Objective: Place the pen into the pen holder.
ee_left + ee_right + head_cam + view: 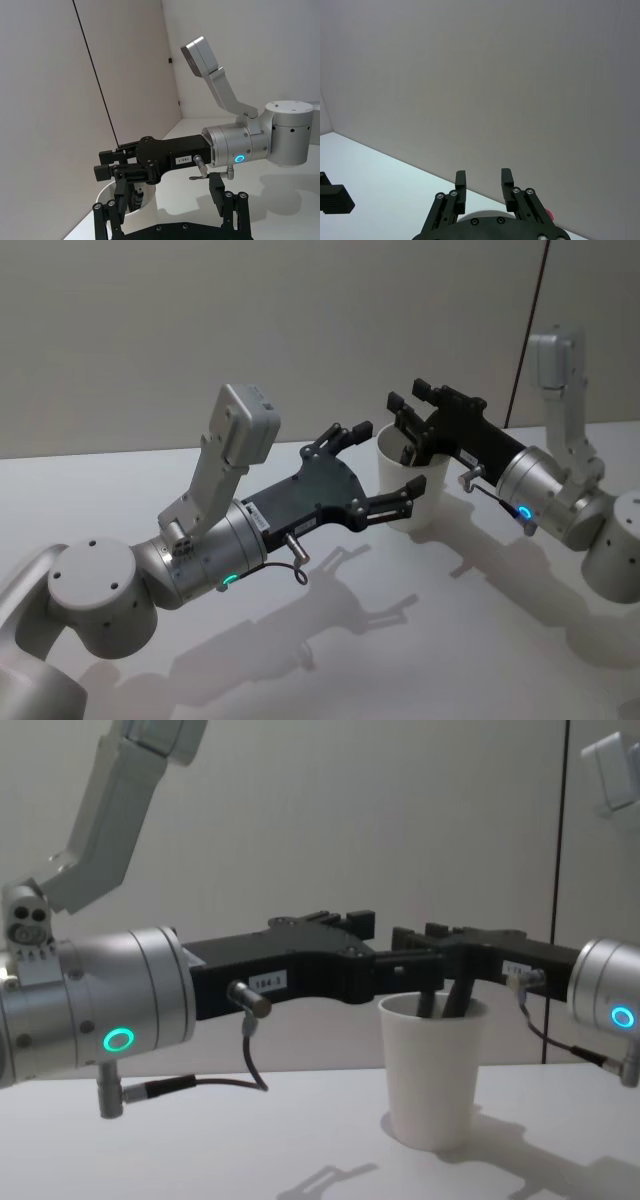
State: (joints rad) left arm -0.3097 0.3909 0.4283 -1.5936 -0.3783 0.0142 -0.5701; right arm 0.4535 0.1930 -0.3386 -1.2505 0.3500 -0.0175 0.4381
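Note:
The pen holder (425, 488), a plain white paper cup (432, 1070), stands upright on the white table. A dark pen (138, 196) with a pale band leans inside it, its top just above the rim (462, 996). My right gripper (412, 398) hovers directly over the cup's mouth, open, with nothing between its fingers (506, 181). It also shows in the left wrist view (106, 164). My left gripper (380, 462) is open beside the cup on its left, with one finger (402, 502) in front of the cup wall and apart from it.
The white table (420, 640) stretches to a plain wall behind. Both arm bodies sit low over the table, the left one (200, 560) at the front left and the right one (560, 495) at the right. A small pink spot (548, 214) shows beneath the right gripper.

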